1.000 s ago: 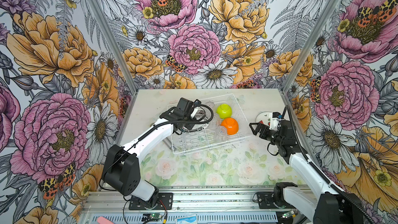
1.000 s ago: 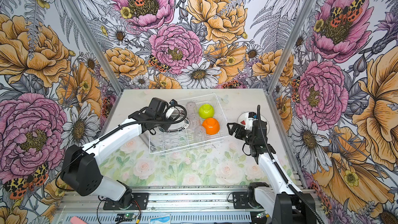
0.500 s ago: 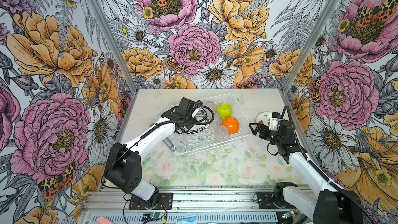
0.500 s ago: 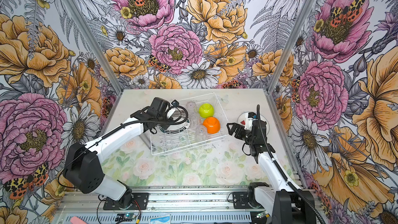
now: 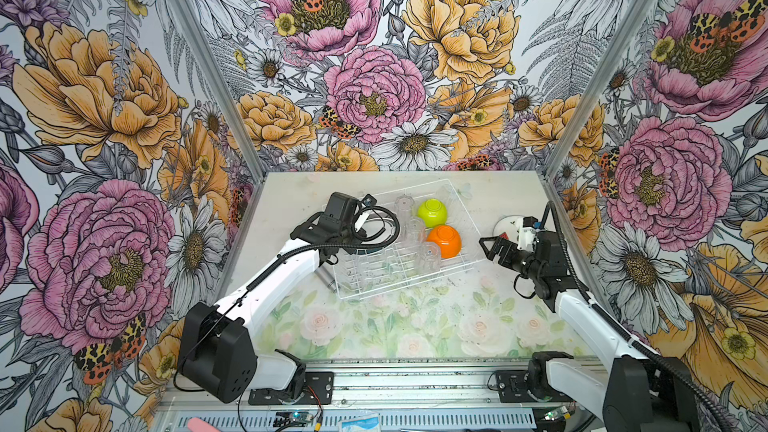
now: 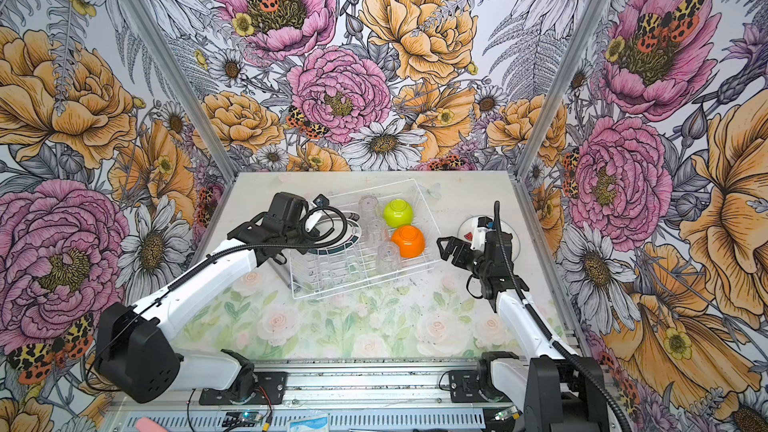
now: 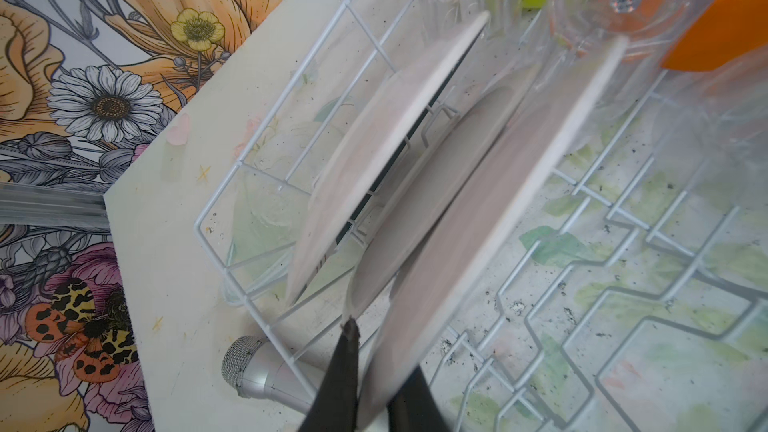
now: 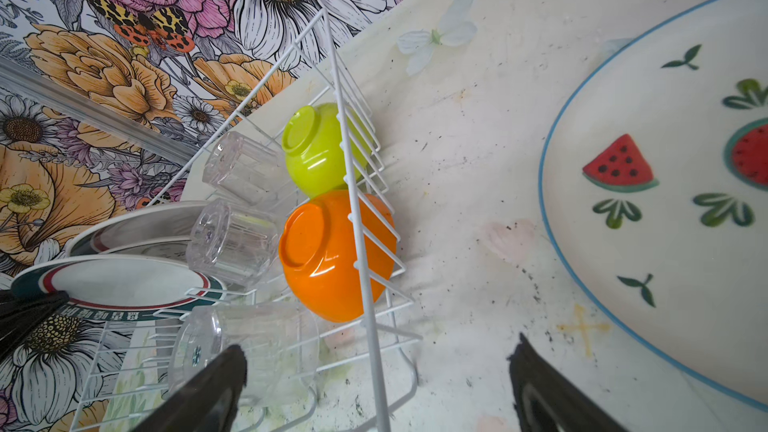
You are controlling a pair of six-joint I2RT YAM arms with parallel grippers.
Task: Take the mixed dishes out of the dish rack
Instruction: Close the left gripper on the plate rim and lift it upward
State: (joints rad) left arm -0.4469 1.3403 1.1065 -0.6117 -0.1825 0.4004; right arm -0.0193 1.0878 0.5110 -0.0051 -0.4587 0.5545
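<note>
The dish rack stands mid-table, holding three upright dark-rimmed plates at its left. In the left wrist view my left gripper is shut on the rim of the nearest plate, one finger on each face. In both top views the arm hides those jaws. Three clear tumblers, a lime-green bowl and an orange bowl fill the rack's right half. My right gripper hovers open just off the rack's right side. A plate with watermelon pictures lies on the table beside it.
A grey metal cylinder lies on the table against the rack's front left corner. Flowered walls close in the table on three sides. Bare tabletop stretches in front of the rack.
My left gripper's jaws have narrowed onto the plate's rim, and that arm has shifted slightly over the rack. The right arm has stayed put.
</note>
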